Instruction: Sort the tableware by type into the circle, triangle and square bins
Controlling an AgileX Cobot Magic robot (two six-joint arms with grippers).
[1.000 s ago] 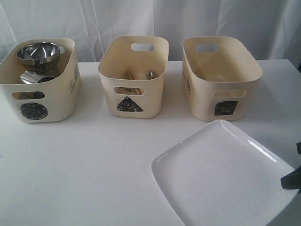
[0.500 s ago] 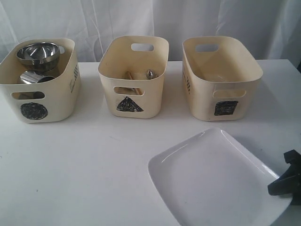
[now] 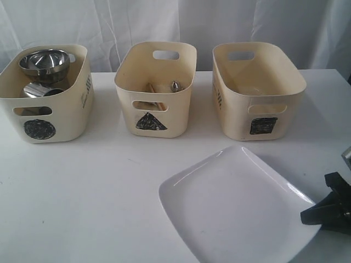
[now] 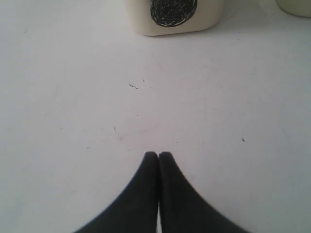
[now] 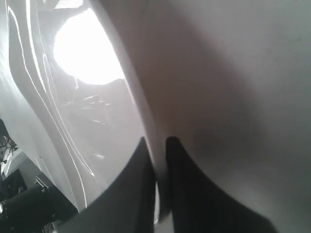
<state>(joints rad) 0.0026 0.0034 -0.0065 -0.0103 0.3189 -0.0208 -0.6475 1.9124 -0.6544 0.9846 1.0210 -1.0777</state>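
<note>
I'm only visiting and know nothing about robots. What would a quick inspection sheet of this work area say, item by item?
Surface: white table, a few dark specks.
Job's things: circle bin holds a steel bowl and a mug; triangle bin holds chopsticks; square bin shows no contents; white plate in front of it.
Clutter: nothing seen.
End effectors: left end effector shut over bare table; right end effector pinching the plate's rim.
Cables: some thin dark wires at the left edge of the right wrist view.
Surroundings: white curtain behind.
</note>
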